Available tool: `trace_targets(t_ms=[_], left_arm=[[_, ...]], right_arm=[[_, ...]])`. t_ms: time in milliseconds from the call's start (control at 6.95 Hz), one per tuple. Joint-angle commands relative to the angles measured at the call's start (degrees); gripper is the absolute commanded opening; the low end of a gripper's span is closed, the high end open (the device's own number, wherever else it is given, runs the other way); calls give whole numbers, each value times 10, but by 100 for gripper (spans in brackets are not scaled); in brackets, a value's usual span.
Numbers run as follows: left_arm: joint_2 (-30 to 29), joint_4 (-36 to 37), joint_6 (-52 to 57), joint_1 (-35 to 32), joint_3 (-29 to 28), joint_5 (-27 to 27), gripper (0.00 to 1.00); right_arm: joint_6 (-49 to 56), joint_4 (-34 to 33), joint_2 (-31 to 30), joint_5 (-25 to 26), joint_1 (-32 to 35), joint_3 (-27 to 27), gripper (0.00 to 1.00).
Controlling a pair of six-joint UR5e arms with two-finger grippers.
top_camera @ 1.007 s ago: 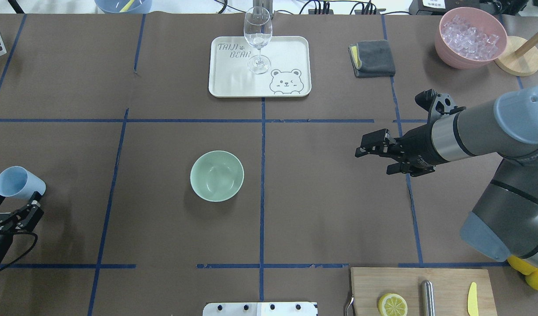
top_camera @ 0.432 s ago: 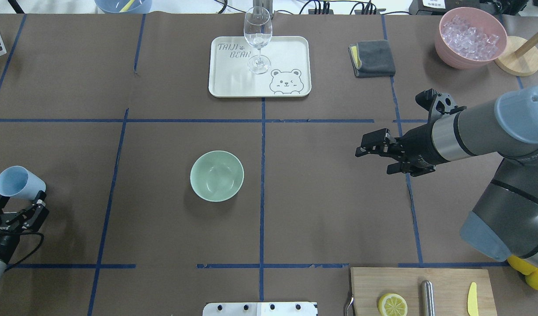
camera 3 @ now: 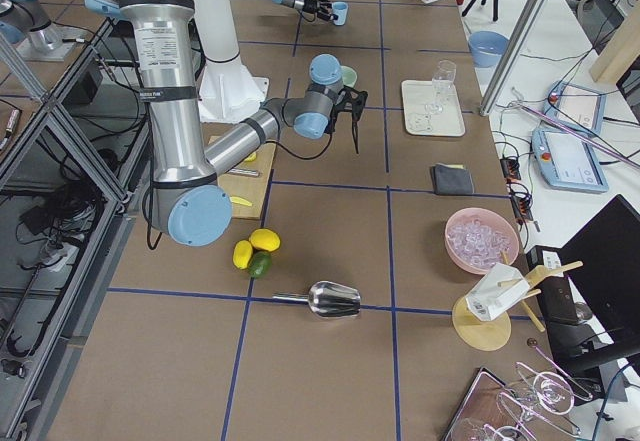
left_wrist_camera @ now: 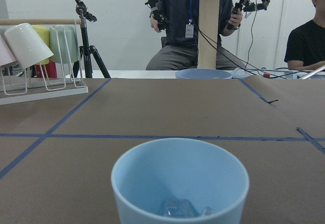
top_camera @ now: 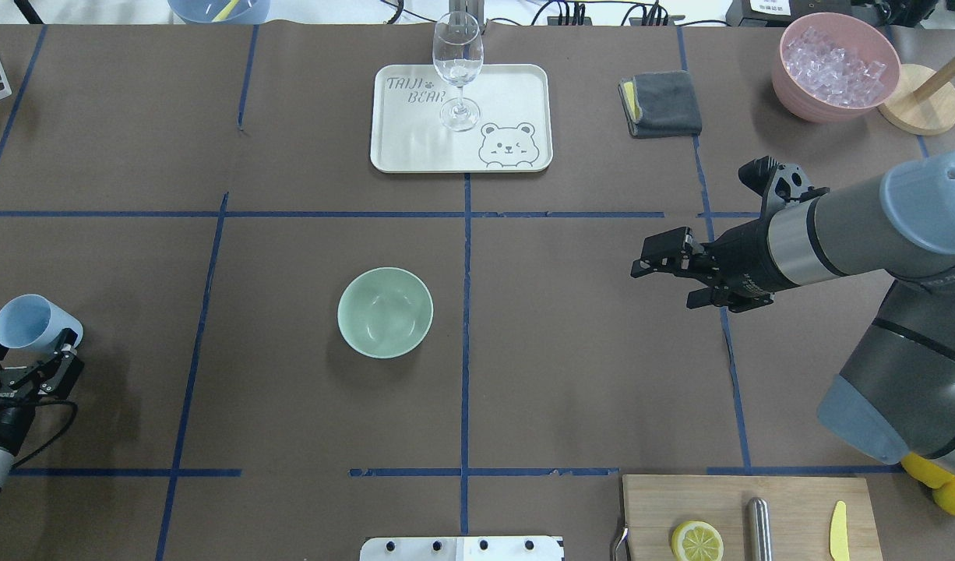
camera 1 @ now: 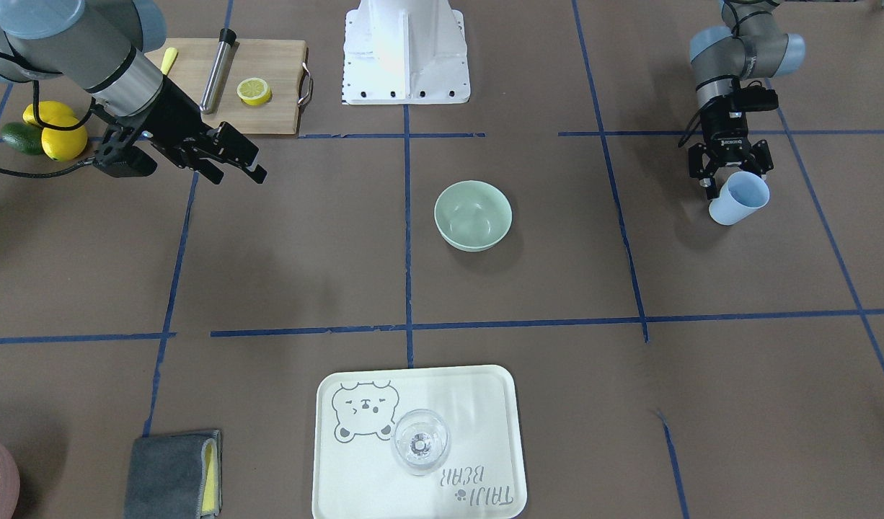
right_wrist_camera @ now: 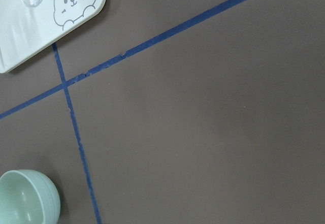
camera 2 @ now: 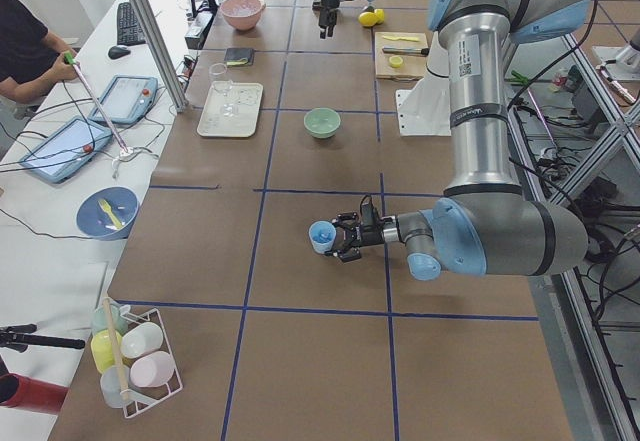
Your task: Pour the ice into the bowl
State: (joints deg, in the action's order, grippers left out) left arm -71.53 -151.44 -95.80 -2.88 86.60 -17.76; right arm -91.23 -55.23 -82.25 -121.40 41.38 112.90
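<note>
The mint-green bowl (top_camera: 385, 312) stands empty near the table's middle; it also shows in the front view (camera 1: 473, 215) and at the lower left of the right wrist view (right_wrist_camera: 28, 198). My left gripper (top_camera: 29, 349) is open at a light blue cup (top_camera: 26, 322) at the table's far left edge, well left of the bowl. A few clear ice cubes (left_wrist_camera: 179, 209) lie in the bottom of the cup (left_wrist_camera: 180, 181). My right gripper (top_camera: 666, 273) is open and empty, hovering well to the right of the bowl.
A pink container of ice cubes (top_camera: 834, 66) stands at the back right beside a wooden stand. A wine glass (top_camera: 457, 70) stands on a bear tray (top_camera: 516, 101) at the back centre. A grey cloth (top_camera: 663, 103) lies nearby. A cutting board (top_camera: 746, 506) with half a lemon lies front right.
My left gripper has shifted a little at the cup, which stands as it did before. The right arm and the bowl have not moved.
</note>
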Motion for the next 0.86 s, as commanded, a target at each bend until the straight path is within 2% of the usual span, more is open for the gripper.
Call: trace_targets(t_ms=[0, 576, 720], left_arm=[[-4, 1, 1, -21, -12, -7, 98], [-27, 2, 8, -34, -31, -18, 98], [-33, 2, 8, -39, -36, -38, 92]], right_arm=[[0, 0, 1, 0, -1, 0, 100], [0, 0, 2, -1, 3, 0, 100], [0, 0, 3, -1, 3, 0, 100]])
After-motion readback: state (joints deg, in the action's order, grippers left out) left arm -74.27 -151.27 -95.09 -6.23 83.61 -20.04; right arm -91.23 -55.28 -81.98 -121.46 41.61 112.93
